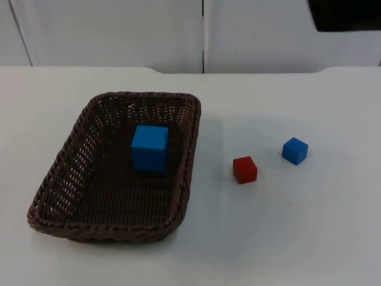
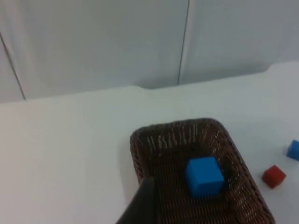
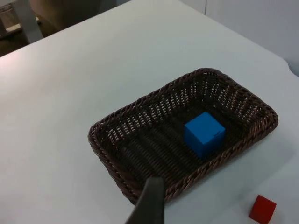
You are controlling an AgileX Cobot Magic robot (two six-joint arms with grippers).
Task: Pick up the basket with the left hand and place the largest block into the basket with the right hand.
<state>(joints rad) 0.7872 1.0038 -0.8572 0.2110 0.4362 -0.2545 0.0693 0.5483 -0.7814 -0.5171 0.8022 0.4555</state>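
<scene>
We see the brown wicker basket (image 1: pixel 71 161) resting on the white table (image 1: pixel 297 238), and the large blue block (image 1: pixel 149 148) already lies inside it, on the basket floor toward the far end and nearer the right wall. Neither claw touches the basket or the block.

From the left wrist view, a black fingertip (image 2: pixel 142 205) of the left gripper stands over the near rim of the basket (image 2: pixel 140 149), with the large blue block (image 2: pixel 204 175) just beyond it inside. We cannot tell whether that claw is released or clenched — the other finger is out of sight.

From the right wrist view, a black fingertip (image 3: pixel 149 203) of the right gripper hangs above the basket's near rim (image 3: pixel 107 149); the large blue block (image 3: pixel 203 133) sits farther in. Its state we cannot tell either.

Outside the basket, to its right on the table, lie a small red block (image 1: pixel 244 170) and a small blue block (image 1: pixel 294 151), near each other but apart — both well clear of the basket wall.
</scene>
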